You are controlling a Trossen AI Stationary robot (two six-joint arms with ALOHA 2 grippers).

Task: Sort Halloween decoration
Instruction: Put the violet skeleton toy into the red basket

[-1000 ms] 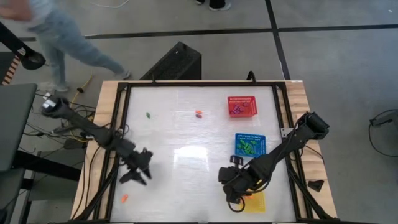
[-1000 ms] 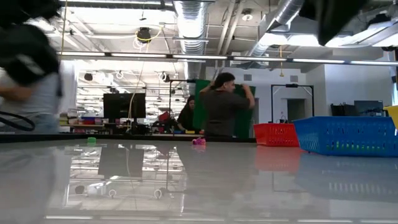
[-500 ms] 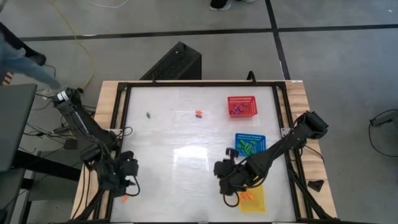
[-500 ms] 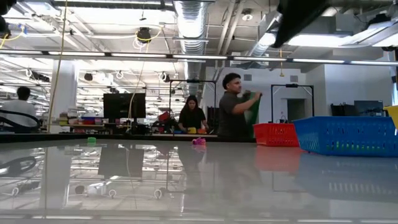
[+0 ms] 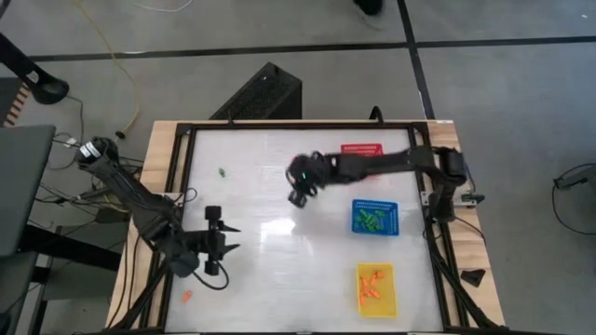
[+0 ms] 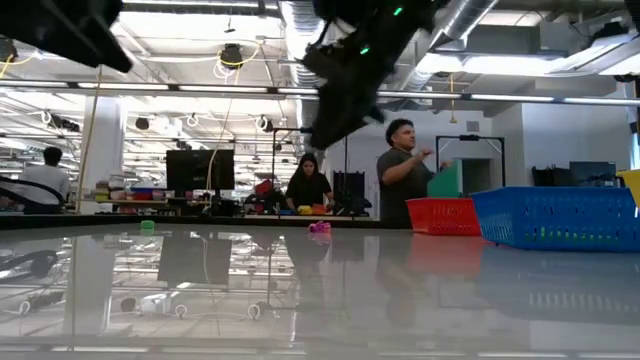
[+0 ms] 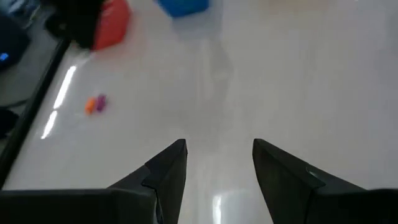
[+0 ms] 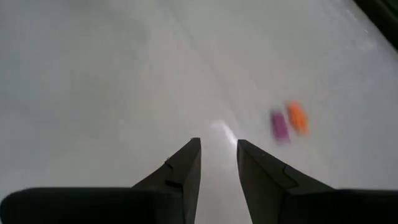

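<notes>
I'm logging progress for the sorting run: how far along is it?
Mostly done: trinkets already lie in the yellow basket and blue basket. Nothing is in hand; the right gripper hovers open near the orange-and-purple pair. Left: that pair, a green piece and an orange piece by the open left gripper.
</notes>
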